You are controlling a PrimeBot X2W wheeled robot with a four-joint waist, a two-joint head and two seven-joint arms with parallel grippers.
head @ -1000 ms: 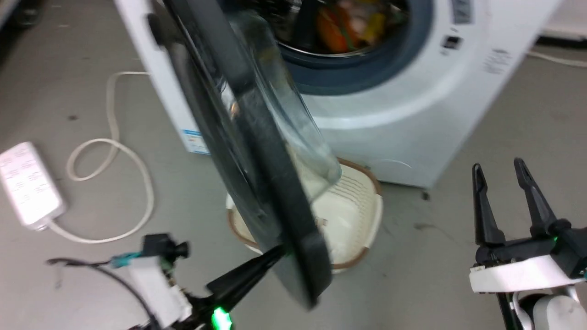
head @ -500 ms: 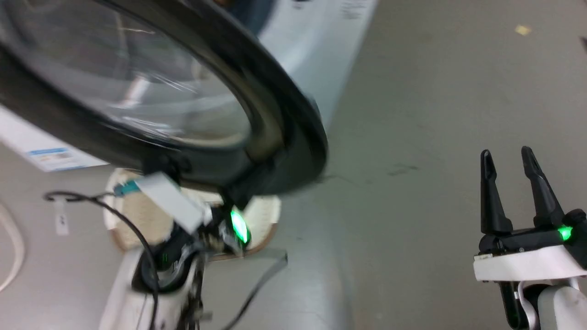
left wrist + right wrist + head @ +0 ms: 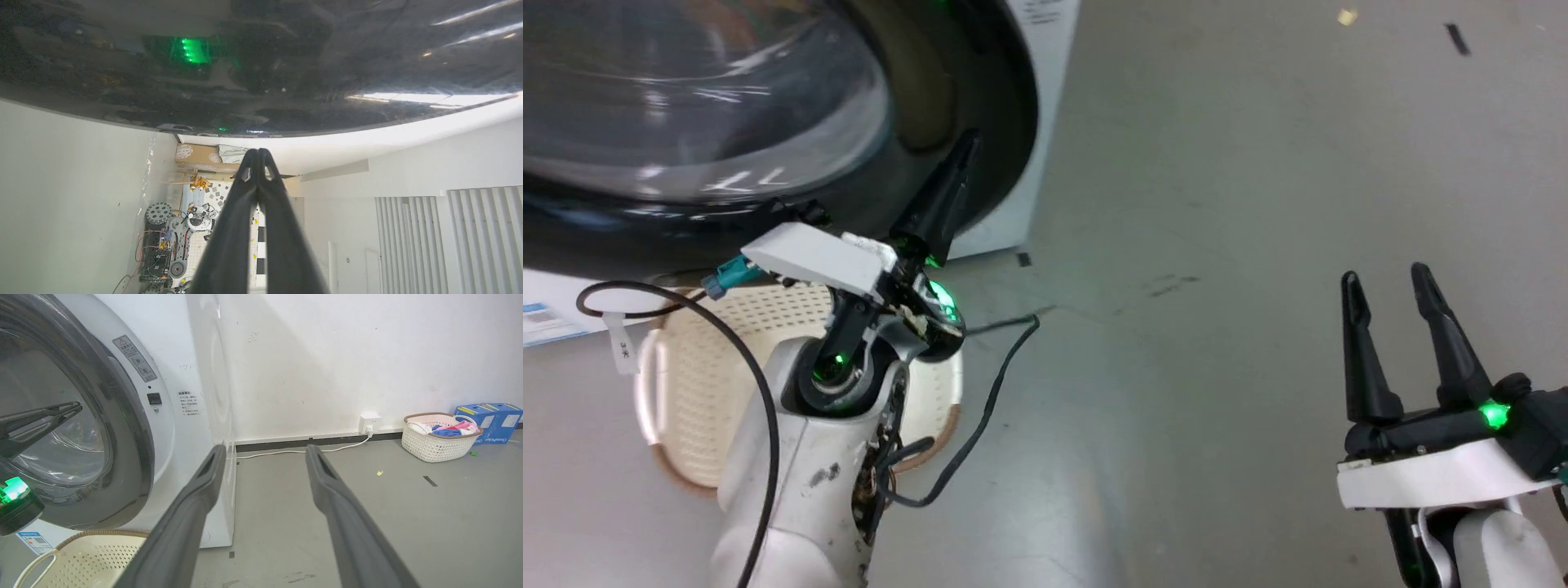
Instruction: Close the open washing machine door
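Near right: wide-spread right tool (image 3: pixel 1386 276), empty, above grey floor (image 3: pixel 1217 245). Near left: left tool (image 3: pixel 964 155) clenched tight on nothing, tips over the black rim of the washing machine door (image 3: pixel 686 98); cannot tell whether touching. Under the door, a cream basket (image 3: pixel 686 367). Adds, from the right wrist view: door lying flat against the white machine (image 3: pixel 184 375); far right by the wall, laundry basket (image 3: pixel 437 441) and blue boxes (image 3: pixel 488 416).

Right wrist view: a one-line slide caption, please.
Shut left gripper at the washing machine door, which looks flush against the white machine front; open right gripper held aside.
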